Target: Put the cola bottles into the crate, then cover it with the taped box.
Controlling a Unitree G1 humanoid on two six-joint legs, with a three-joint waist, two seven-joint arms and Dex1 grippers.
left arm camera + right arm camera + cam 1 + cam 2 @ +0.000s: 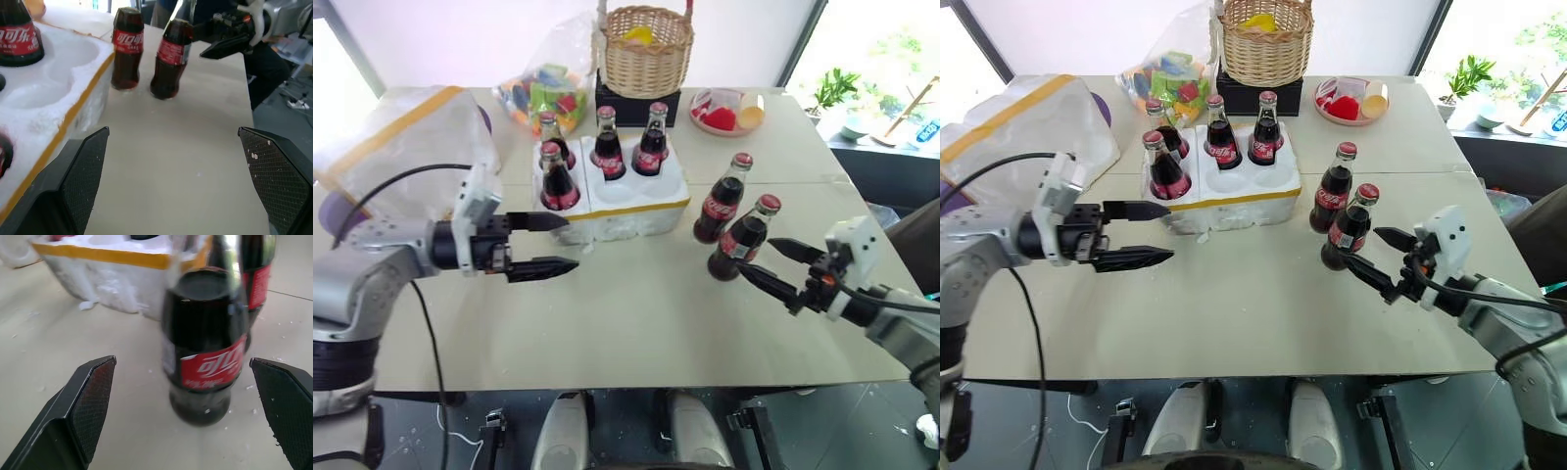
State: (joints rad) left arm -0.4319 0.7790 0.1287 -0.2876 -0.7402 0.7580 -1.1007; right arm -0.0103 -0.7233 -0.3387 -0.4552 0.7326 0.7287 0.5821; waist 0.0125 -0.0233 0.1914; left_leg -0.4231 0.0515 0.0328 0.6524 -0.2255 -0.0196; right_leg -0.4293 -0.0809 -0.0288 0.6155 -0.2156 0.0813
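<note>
hovering mid-frame, my left gripper [544, 243] and right gripper [770, 262] both stand spread, holding nothing. two red-capped glass cola bottles [737, 240] stand on the table right of centre. beyond, the low white foam crate [636, 208] holds four. taped white foam box [401, 147] sits upper left.

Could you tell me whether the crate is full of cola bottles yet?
Not yet. The crate holds four cola bottles; two more stand upright on the table beside it.
</note>
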